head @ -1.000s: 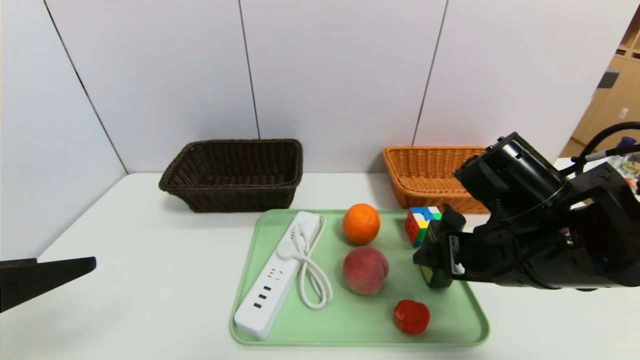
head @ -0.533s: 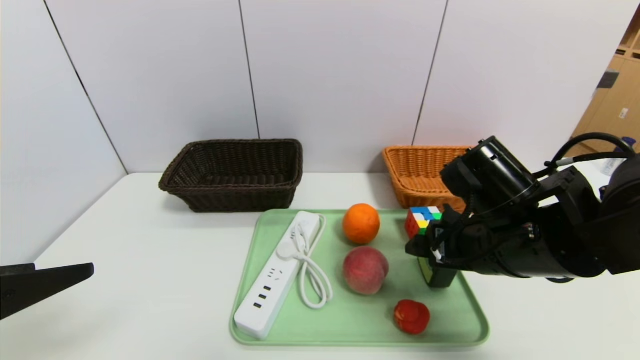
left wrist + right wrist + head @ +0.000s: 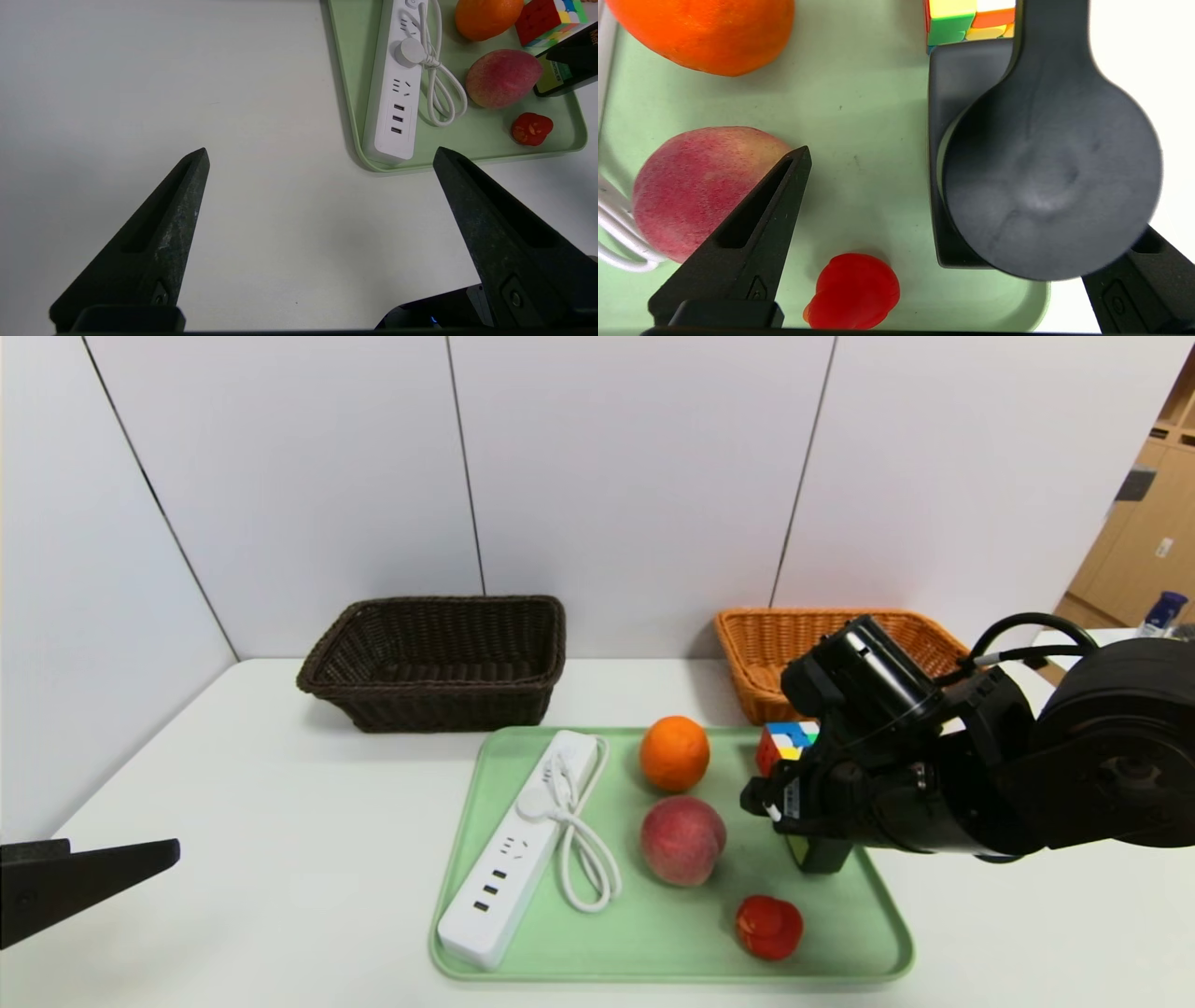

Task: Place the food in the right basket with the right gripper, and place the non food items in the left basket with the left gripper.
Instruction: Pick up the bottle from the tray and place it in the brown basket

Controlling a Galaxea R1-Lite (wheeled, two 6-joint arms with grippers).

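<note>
A green tray (image 3: pixel 653 974) holds an orange (image 3: pixel 674 752), a peach (image 3: pixel 682 839), a small red fruit (image 3: pixel 768 927), a white power strip (image 3: pixel 513 859) with its cord, a colour cube (image 3: pixel 782 747) and a dark upright item with a green label (image 3: pixel 822 854). My right gripper (image 3: pixel 789 807) hangs open over the tray's right part. In the right wrist view the gripper (image 3: pixel 920 149) has the dark item's round top (image 3: pixel 1045 177) between its fingers, the peach (image 3: pixel 696 186) beside one finger (image 3: pixel 738 242), and the red fruit (image 3: pixel 854 291) below. It grips nothing. My left gripper (image 3: pixel 320 151) is open over bare table, left of the tray.
A dark brown basket (image 3: pixel 439 658) stands at the back left of the white table and an orange wicker basket (image 3: pixel 803 644) at the back right, just behind the tray. Wall panels close the back.
My right arm has swung left and inward, lowering over the tray's right part. The left gripper and all items on the tray have stayed put.
</note>
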